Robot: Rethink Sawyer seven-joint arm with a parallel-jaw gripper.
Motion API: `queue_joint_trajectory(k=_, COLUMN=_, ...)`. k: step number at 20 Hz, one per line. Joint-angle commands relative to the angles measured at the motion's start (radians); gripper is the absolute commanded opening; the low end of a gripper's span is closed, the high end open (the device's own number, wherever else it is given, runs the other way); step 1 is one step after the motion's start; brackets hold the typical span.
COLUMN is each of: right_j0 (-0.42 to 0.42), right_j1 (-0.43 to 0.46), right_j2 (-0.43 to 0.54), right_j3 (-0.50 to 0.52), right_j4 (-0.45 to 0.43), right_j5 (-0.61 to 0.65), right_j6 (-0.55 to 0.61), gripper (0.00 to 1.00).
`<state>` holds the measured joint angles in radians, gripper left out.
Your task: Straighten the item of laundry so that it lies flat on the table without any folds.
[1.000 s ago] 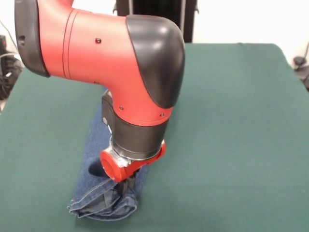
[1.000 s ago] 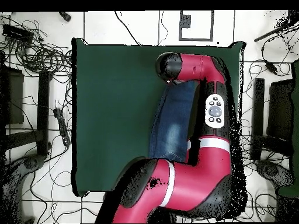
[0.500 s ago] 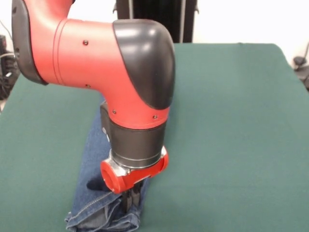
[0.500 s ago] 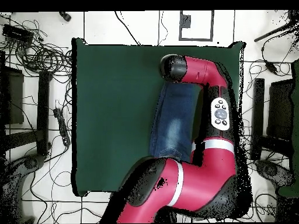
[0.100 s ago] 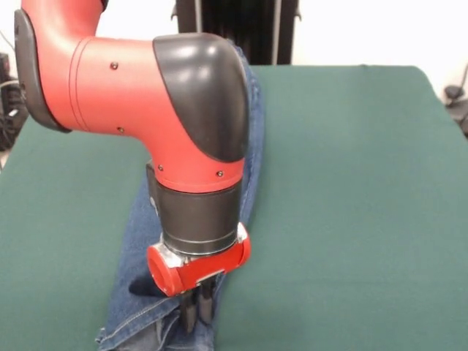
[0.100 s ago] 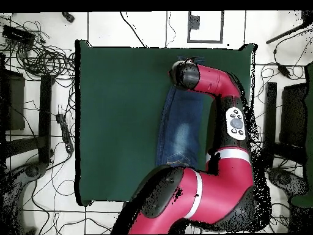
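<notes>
From my station I see the small blue denim jeans lying as one long narrow strip on the dark green felt-topped table, mostly smooth, though both legs look stacked. The black two-fingered gripper under the red wrist appears pinched shut on the bunched near end of the jeans. I judge the straightening well along, with that end yet to be flattened.

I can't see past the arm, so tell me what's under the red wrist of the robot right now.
Under it the claw points down onto the blue jeans, which lie lengthwise on the green table. The cloth right beneath the wrist and the jeans' near end are covered or cut off.
</notes>
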<state>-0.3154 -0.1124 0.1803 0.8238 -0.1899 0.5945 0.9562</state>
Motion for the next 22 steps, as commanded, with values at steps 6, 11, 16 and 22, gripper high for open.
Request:
queue_joint_trajectory(k=6, right_j0=0.007, right_j1=-0.024, right_j2=0.121, right_j3=0.124, right_j4=0.044, right_j5=-0.133, right_j6=0.18, gripper=1.0)
queue_joint_trajectory(k=11, right_j0=0.041, right_j1=-0.025, right_j2=0.074, right_j3=0.06, right_j4=0.055, right_j5=-0.008, right_j6=0.168, gripper=1.0)
queue_joint_trajectory(k=16, right_j0=0.102, right_j1=-0.002, right_j2=-0.021, right_j3=-0.079, right_j4=0.038, right_j5=0.256, right_j6=0.157, gripper=1.0)
queue_joint_trajectory(k=22, right_j0=0.15, right_j1=0.04, right_j2=-0.09, right_j3=-0.197, right_j4=-0.035, right_j5=0.49, right_j6=0.073, gripper=1.0)
